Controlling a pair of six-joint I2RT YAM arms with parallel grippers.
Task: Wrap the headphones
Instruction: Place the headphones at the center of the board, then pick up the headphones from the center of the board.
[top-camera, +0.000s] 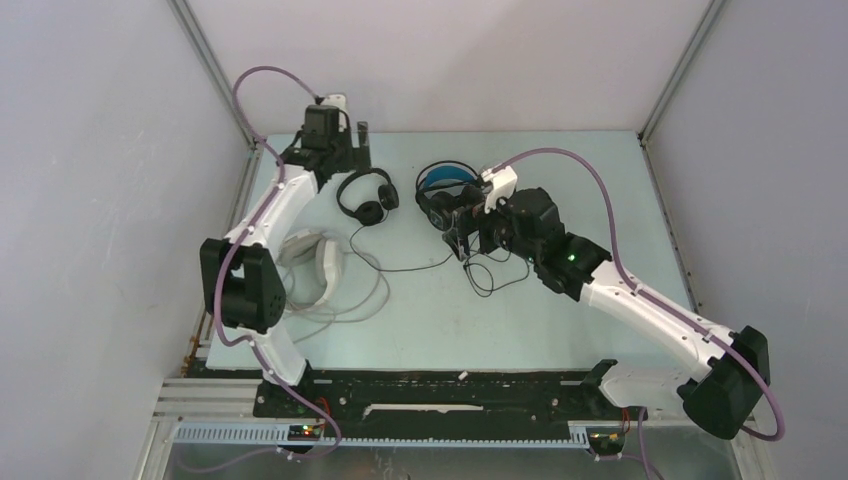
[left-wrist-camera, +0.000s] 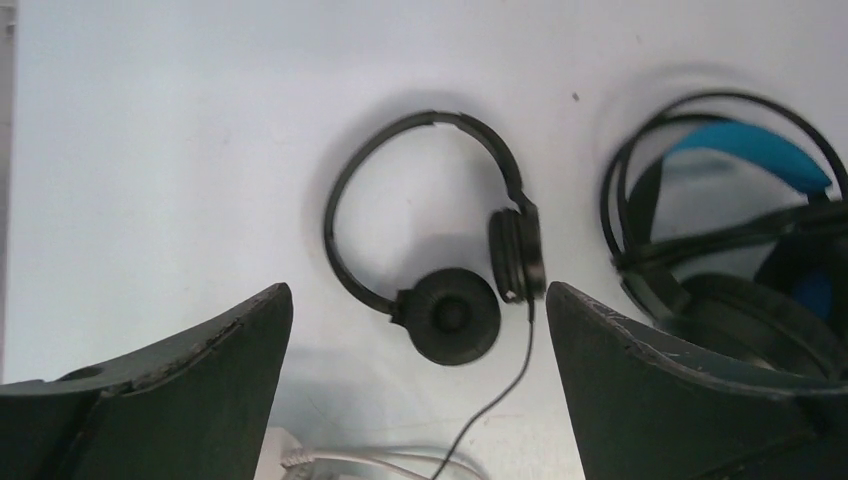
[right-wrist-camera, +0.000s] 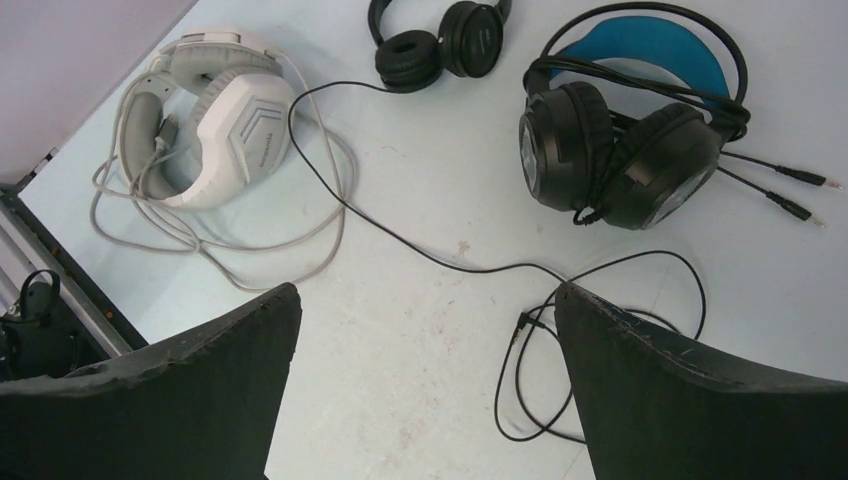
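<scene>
One blue-banded headset (top-camera: 438, 181) points its band toward the far wall (top-camera: 450, 60).

1. Small black headphones (left-wrist-camera: 450, 315): matt black plastic band, soft matt ear pads
2. Blue-banded headset (right-wrist-camera: 665, 165): black ear cushions with a slight sheen, matt blue headband padding
3. White headset (right-wrist-camera: 240, 125): smooth hard plastic shell, faintly glossy
4. Table (right-wrist-camera: 420, 300): smooth, matt, lightly scuffed
5. Left gripper fingers (left-wrist-camera: 170, 400): matt black, edges worn rough
</scene>
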